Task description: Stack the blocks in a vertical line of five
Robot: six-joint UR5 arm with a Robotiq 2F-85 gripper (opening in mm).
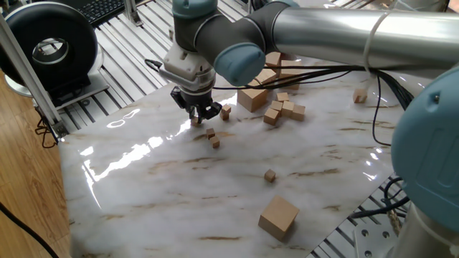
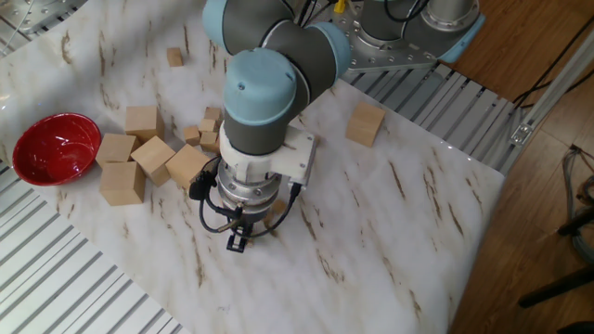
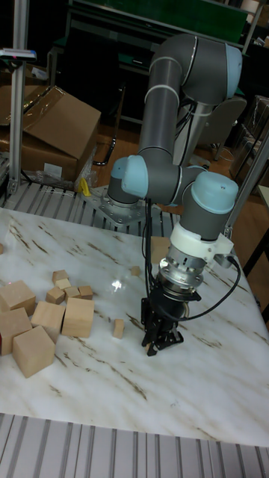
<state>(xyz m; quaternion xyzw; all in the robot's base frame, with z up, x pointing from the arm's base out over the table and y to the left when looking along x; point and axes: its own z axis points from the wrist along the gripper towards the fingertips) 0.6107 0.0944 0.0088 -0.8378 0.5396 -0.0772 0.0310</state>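
Several blocks, tiny plain wood cubes, lie loose on the marble table: two stacked right of the gripper, two close together (image 1: 210,133) (image 1: 215,143) in front of it, and one alone (image 1: 270,175) nearer the middle. My gripper (image 1: 197,116) points down near the table's left part, fingers close together on what looks like another tiny block (image 1: 194,120) at their tips, just above the surface. In the tall fixed view the gripper (image 3: 161,342) hangs right of two stacked tiny blocks (image 3: 118,327). In the other fixed view the fingertips show below the wrist.
Large wooden cubes (image 1: 252,95) and medium ones (image 1: 284,109) cluster right of the gripper beside a red bowl (image 2: 54,148). Another large cube (image 1: 278,216) sits near the front edge. One small cube (image 1: 360,96) lies far right. Metal slats border the table (image 1: 172,208).
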